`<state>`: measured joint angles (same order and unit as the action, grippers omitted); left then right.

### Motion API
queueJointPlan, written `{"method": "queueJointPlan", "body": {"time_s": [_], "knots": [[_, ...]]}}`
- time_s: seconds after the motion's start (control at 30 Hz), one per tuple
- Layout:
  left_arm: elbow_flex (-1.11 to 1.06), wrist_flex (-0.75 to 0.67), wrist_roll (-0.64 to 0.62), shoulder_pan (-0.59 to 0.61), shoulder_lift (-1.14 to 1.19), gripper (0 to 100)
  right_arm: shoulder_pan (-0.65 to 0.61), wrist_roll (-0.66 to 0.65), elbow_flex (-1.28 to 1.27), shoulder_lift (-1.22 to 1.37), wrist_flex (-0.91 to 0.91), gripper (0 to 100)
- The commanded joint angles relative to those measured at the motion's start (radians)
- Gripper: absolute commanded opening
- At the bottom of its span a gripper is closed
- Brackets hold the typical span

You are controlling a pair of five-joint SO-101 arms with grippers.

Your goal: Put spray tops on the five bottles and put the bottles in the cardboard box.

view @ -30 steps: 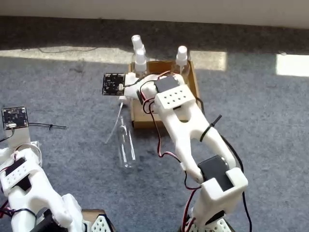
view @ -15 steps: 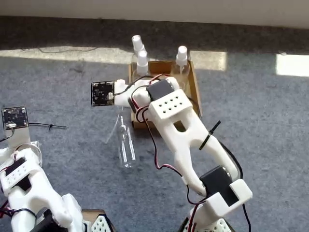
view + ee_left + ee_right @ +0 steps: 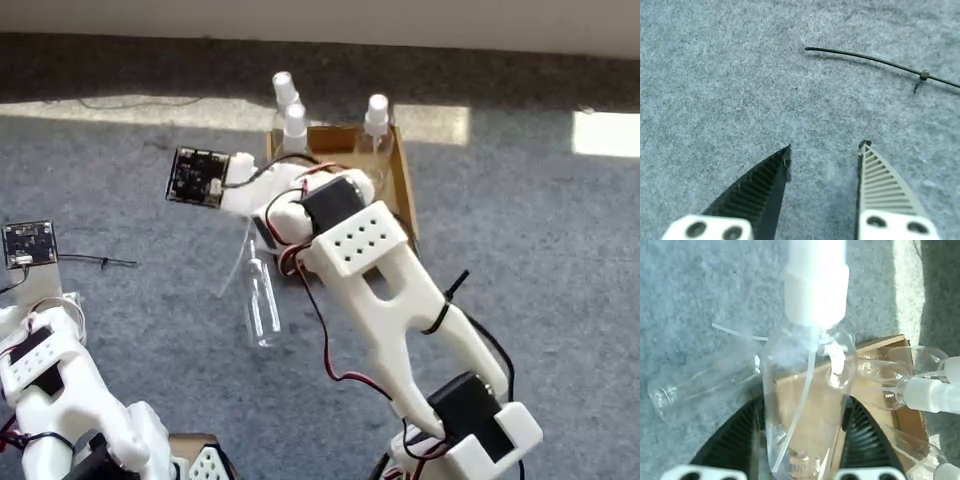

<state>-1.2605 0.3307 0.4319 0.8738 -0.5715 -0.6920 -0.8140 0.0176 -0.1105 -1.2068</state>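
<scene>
3 clear bottles [image 3: 377, 130] with white spray tops stand in the cardboard box [image 3: 404, 185] at the far centre of the grey carpet [image 3: 560, 250]. The right gripper [image 3: 802, 412] is clenched around a 4th bottle [image 3: 807, 365], also capped, at the box's left edge. 1 more bottle [image 3: 261, 300] lies on its side on the carpet just near-left of the box, beside a thin white tube [image 3: 235, 265]. At near left, the left gripper [image 3: 825, 147] hangs with jaws spread above the carpet, and a black cable tie [image 3: 865, 57] lies just beyond it.
</scene>
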Motion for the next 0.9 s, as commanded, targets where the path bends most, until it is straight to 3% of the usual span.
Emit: {"method": "queueJointPlan", "body": {"time_s": [0.0,0.2,0.43,0.67,0.87], "knots": [[0.007,-0.014,0.003,-0.013,-0.005,21,-0.002,0.138,0.056,-0.07,0.053,5.6],[0.007,-0.014,0.003,-0.013,-0.005,21,-0.001,0.359,-0.084,-0.143,0.303,5.4],[0.007,-0.014,0.003,-0.013,-0.005,21,0.036,0.583,-0.567,-0.348,0.789,0.9],[0.007,-0.014,0.003,-0.015,-0.005,21,0.074,0.647,-1.059,-0.544,1.325,1.6],[0.005,-0.014,0.002,-0.015,-0.005,21,0.087,0.738,-1.156,-0.455,1.452,1.6]]}}
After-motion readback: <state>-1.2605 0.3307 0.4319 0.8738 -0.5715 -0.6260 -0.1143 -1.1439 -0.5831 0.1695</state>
